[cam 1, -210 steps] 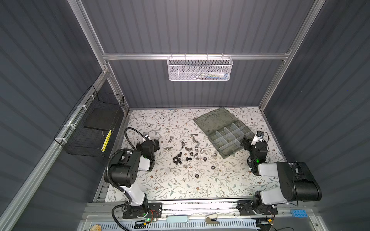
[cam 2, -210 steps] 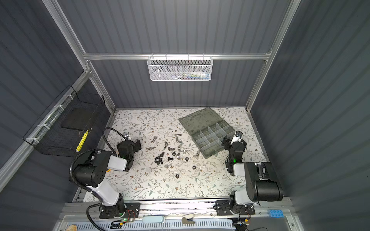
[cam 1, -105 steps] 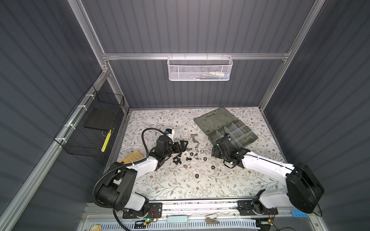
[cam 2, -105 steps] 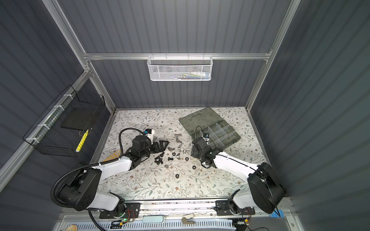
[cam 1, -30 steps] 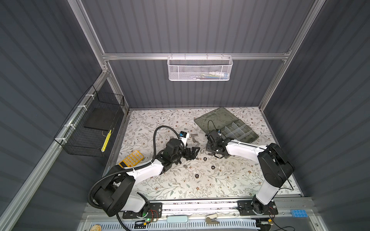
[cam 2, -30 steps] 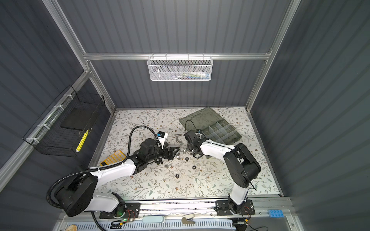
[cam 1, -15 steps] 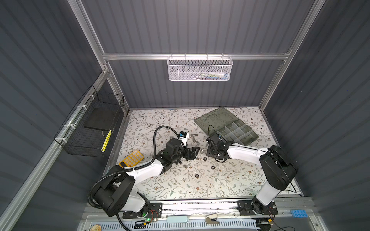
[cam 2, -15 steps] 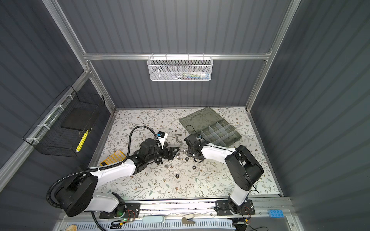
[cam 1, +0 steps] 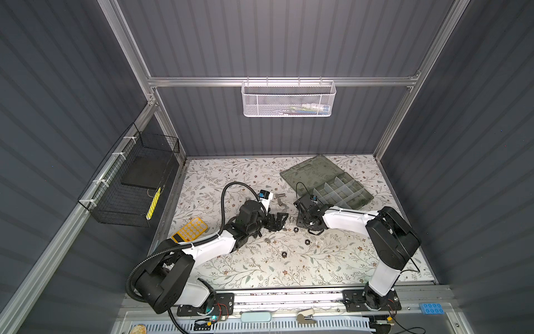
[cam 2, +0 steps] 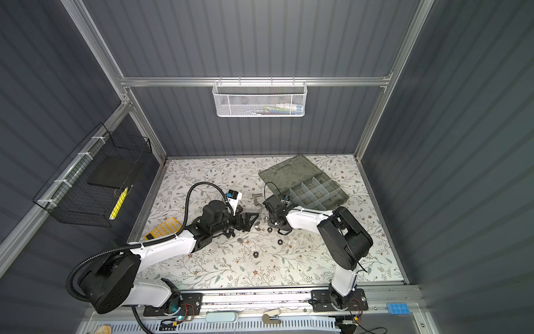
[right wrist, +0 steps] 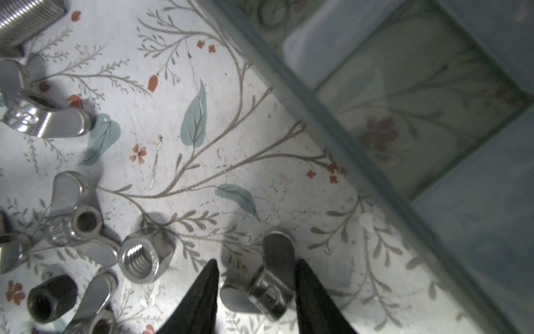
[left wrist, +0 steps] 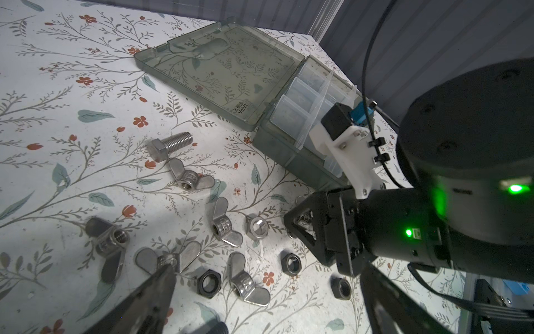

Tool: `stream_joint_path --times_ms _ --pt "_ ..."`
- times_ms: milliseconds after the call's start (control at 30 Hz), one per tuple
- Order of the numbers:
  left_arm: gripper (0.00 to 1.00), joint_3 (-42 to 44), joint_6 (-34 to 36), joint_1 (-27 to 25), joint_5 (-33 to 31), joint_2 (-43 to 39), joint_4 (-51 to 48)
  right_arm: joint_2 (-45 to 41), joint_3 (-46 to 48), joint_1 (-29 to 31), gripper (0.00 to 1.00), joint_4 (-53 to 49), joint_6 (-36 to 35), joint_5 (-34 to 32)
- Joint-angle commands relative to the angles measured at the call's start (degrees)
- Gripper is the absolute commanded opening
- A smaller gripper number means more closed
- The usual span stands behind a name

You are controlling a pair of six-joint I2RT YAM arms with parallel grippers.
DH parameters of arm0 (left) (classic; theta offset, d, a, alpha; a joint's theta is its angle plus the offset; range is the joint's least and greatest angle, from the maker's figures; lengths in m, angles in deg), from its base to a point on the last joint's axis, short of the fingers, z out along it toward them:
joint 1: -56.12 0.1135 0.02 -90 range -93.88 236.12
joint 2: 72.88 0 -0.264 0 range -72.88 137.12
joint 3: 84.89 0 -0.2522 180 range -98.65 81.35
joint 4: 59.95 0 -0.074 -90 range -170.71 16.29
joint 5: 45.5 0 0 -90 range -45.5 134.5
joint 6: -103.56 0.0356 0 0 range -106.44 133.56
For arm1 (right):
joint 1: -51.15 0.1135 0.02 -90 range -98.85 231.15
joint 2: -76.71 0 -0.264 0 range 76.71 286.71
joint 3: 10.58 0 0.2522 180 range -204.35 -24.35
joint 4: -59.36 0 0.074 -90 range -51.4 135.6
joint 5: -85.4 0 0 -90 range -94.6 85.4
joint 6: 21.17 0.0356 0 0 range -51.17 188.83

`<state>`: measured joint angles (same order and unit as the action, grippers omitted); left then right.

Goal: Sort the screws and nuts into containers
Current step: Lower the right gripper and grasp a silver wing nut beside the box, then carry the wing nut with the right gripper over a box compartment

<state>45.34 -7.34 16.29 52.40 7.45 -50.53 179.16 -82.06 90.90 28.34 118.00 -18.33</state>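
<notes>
Seen from above, a floral-patterned desk carries a scatter of small metal fasteners near its middle. Two robot arms extend from the front edge and meet over the scatter. The right hand points down at the desk just beside the near wall of an open organizer case. Its two black fingers stand partly apart on either side of a silver wing nut lying on the desk. One finger touches the nut and the other sits just beside it with a thin gap, so the nut is not clamped. Beside that hand lie a silver hex nut and a black nut. The left hand is spread wide and raised, facing the right hand and near it. Between its fingers lie black hex nuts and a second wing nut. One fingertip hides part of a third wing nut from its wrist camera. A silver bolt lies beyond them, toward the case. The case sits near the back right corner, with its lid flat toward the back edge and its divided compartments nearest the right hand.
</notes>
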Motion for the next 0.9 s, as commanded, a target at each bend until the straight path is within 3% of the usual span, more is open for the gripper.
stream_joint_path --times_ms 0,567,867 --pt "1.0 -0.3 1.5 -0.3 -0.3 -1.5 -0.3 2.0 -2.8 0.1 0.44 -3.3 -2.6 -3.3" --pt "1.0 -0.5 1.5 -0.3 -0.3 -1.3 -0.3 1.3 -0.8 0.2 0.33 -3.2 -4.8 -2.5" --pt "1.0 -0.5 1.7 -0.4 -0.4 -1.2 -0.3 1.7 -0.3 0.2 0.13 -2.9 -5.7 -2.3"
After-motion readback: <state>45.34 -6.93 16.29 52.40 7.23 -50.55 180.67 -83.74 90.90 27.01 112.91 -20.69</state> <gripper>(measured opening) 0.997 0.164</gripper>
